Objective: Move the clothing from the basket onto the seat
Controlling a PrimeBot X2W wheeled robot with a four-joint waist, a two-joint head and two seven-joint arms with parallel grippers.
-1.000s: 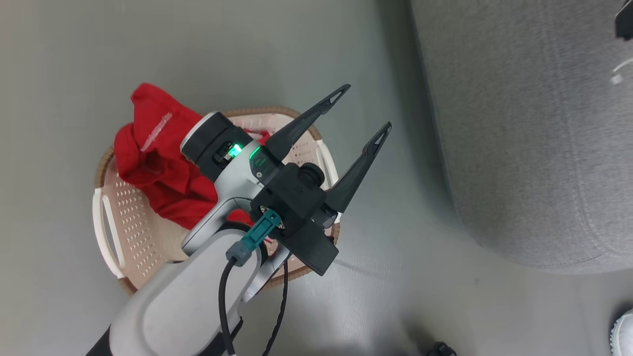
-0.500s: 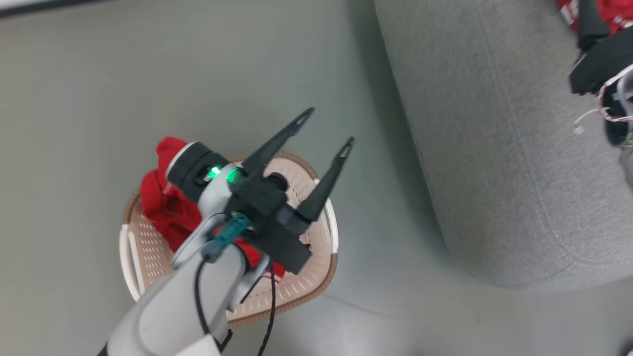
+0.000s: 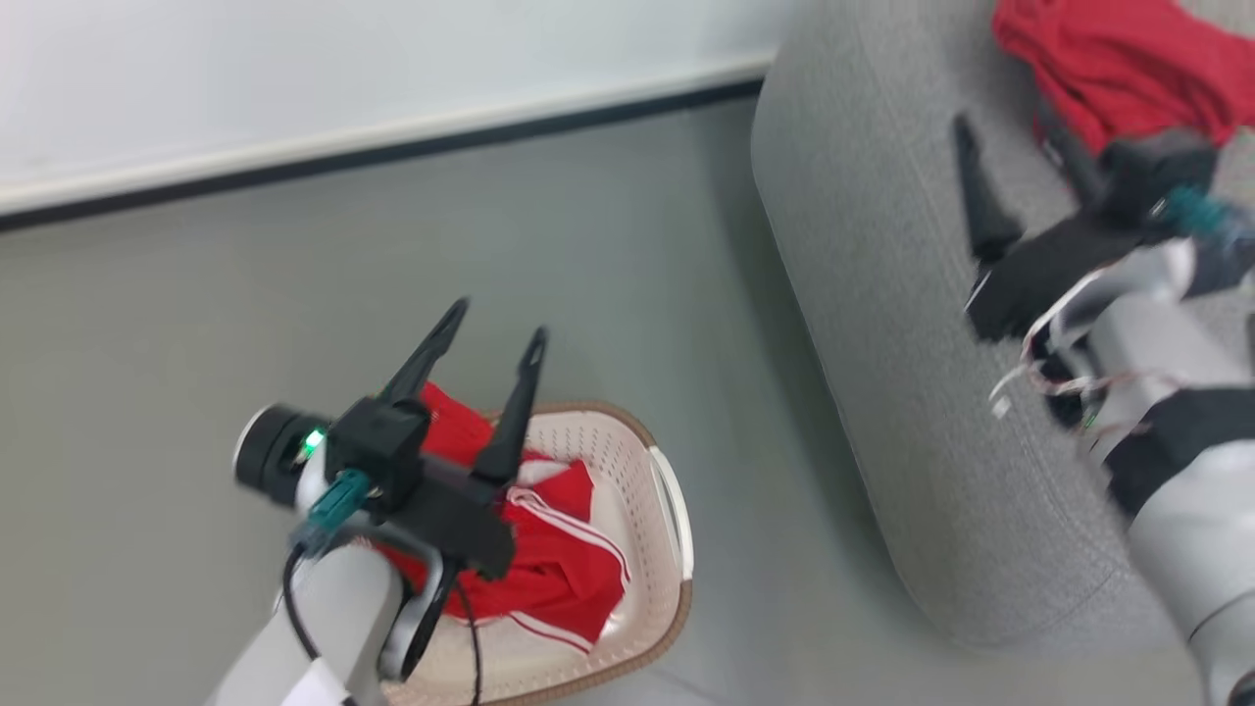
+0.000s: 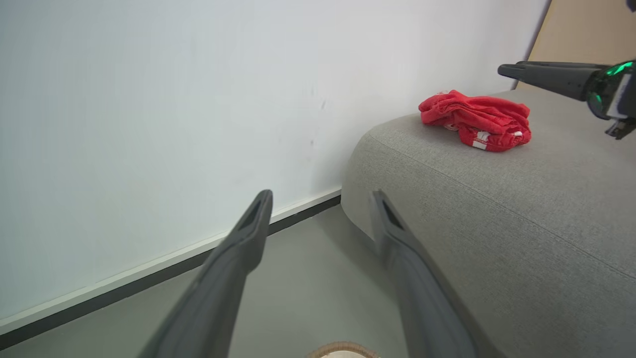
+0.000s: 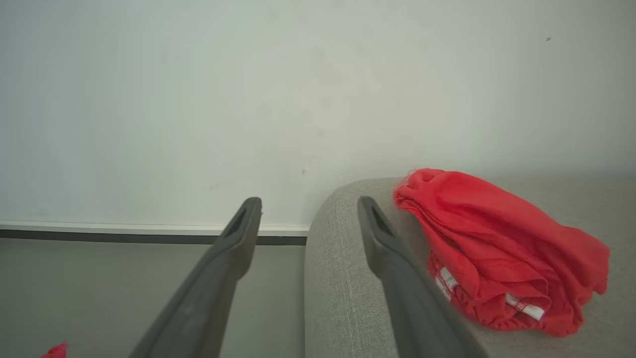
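Grey floor [image 3: 294, 294] beside white wall [image 3: 294, 78]; basket [image 3: 637, 461] on floor, holding striped red clothing [image 3: 559, 569]; one garment [image 3: 1108, 59] lying on seat [image 3: 863, 294]; left tool [image 3: 497, 324], spread and empty, above basket, clothing beneath its wrist, so nearer arm; right tool [image 3: 1002, 116], spread and empty, over seat beside garment.
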